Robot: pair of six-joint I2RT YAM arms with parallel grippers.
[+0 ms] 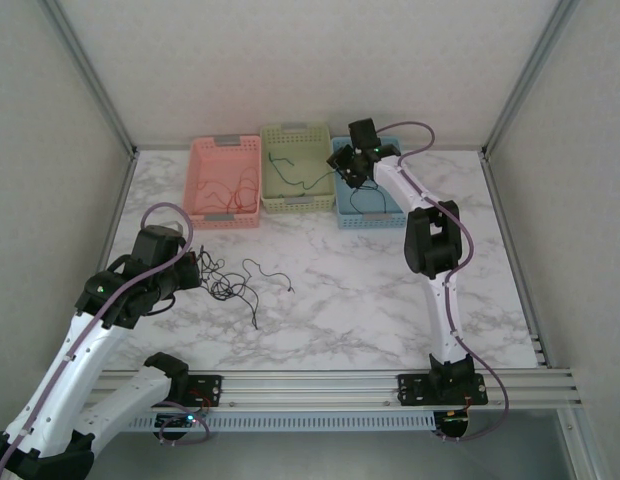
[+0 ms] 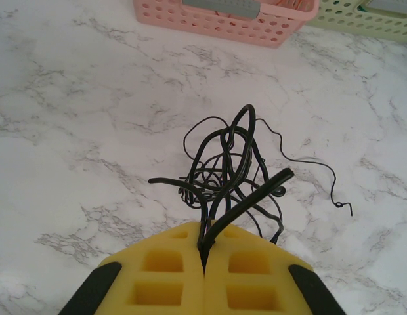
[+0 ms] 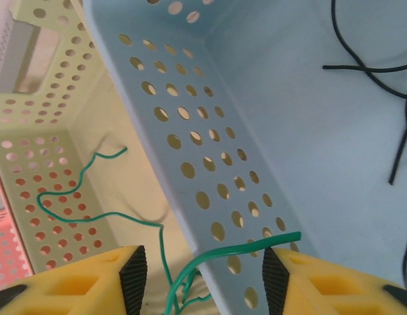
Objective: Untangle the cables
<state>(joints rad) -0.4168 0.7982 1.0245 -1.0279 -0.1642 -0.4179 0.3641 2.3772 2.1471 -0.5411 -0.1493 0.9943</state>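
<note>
left pincer [image 2: 203, 248] is clenched on a strand of the black cable tangle [image 2: 226, 170], prob. anchoring it on the desk [image 2: 72, 98]. farther back, right pincer [image 3: 203, 269] gapes around the green cable [image 3: 92, 207] where green basket [image 3: 33, 151] meets blue basket [image 3: 190, 131], likely sorting by colour.

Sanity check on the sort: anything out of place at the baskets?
Yes. The green cable lies mostly in the green basket, but one end reaches across the wall of the blue basket, between the open jaws of the right gripper, toward the side holding black cables. It looks odd because the colours are otherwise kept apart.
</note>
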